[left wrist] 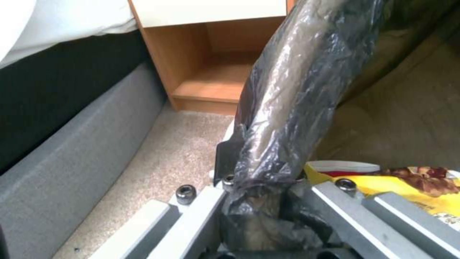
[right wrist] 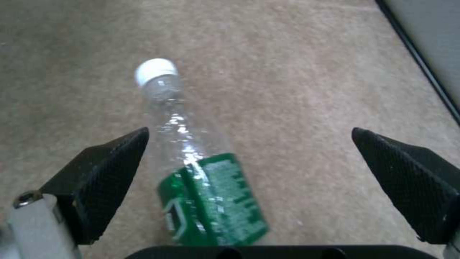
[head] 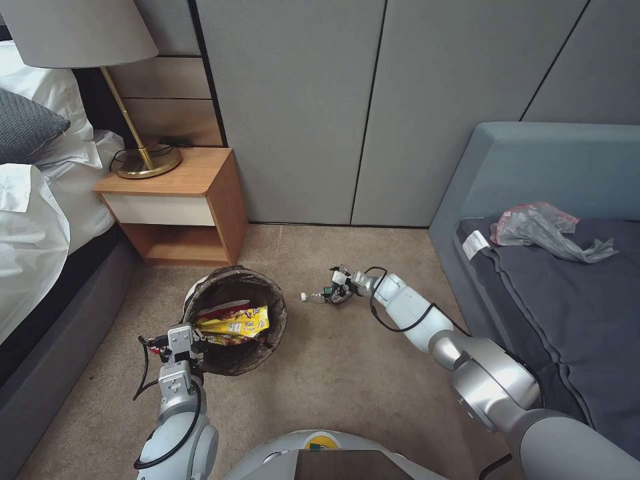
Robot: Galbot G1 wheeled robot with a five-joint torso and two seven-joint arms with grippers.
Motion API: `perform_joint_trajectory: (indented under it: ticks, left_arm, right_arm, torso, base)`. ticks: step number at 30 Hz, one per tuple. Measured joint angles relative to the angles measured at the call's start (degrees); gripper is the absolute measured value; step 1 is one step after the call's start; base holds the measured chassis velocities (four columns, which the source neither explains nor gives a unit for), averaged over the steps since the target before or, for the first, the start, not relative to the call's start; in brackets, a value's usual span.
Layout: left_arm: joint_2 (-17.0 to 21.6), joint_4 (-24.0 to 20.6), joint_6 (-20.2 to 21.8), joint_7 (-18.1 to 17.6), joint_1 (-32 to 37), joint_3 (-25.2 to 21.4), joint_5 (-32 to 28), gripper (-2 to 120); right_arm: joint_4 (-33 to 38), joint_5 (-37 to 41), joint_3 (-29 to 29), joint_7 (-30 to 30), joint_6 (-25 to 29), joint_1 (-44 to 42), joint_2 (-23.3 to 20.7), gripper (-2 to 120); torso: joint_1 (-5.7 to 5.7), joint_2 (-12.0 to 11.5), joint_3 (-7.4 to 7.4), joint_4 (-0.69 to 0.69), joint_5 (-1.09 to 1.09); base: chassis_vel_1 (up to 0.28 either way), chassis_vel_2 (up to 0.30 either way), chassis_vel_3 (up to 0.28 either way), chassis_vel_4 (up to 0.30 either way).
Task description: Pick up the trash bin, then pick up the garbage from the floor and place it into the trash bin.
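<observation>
Nearest the lens, right wrist view: the two black pads [right wrist: 113, 180] of my right gripper [right wrist: 249, 180] stand wide apart with the clear green-labelled bottle [right wrist: 201, 172] lying on the carpet [right wrist: 311, 72] between them, nearer one pad than the other, its white cap [right wrist: 154, 71] pointing away from the wrist. Nothing is clamped yet. Head view: the same gripper [head: 340, 288] is low over the floor at the bottle [head: 313, 296], midway between the trash bin [head: 235, 320] and the grey sofa [head: 533, 200].

My left gripper [head: 181, 341] is closed on the bin's rim, pinching the dark liner bag [left wrist: 292, 100] (the left wrist view shows the bag drawn between the fingers); a yellow snack wrapper [head: 235, 323] and a red one already lie inside. The bin sits just in front of the wooden nightstand [head: 177, 200].

To do this step well, I judge the bottle should be centred between the pads before closing, with the pads meeting the body near the label, since thin clear plastic is likely to roll or squirt sideways under an off-centre squeeze. I would hold the bin steady meanwhile
</observation>
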Motion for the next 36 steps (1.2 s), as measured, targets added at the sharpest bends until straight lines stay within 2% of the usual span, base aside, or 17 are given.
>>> perform_joint_trajectory:
  ticks: [12,22,36]
  left_arm:
    - [-0.02,-0.10,0.01,-0.03,0.99,0.14,0.35,0]
    - [-0.21,0.10,-0.07,-0.03,1.46,0.33,0.86,0]
    - [-0.51,0.57,-0.41,-0.03,1.97,0.60,1.41,0]
  right_arm:
    - [-1.97,0.07,-1.53,-3.96,-2.44,0.94,0.06,100]
    - [-6.06,-0.64,0.21,-3.86,-4.56,2.79,0.67,100]
    - [-7.61,-0.45,1.29,-3.41,-6.43,5.67,2.53,100]
  torso:
    - [0.00,0.00,0.00,0.00,0.00]
    - [0.00,0.00,0.00,-0.01,0.00]
    - [0.00,0.00,0.00,0.00,-0.01]
  base:
    - [0.000,0.000,0.000,0.000]
    - [0.000,0.000,0.000,0.000]
    - [0.000,0.000,0.000,0.000]
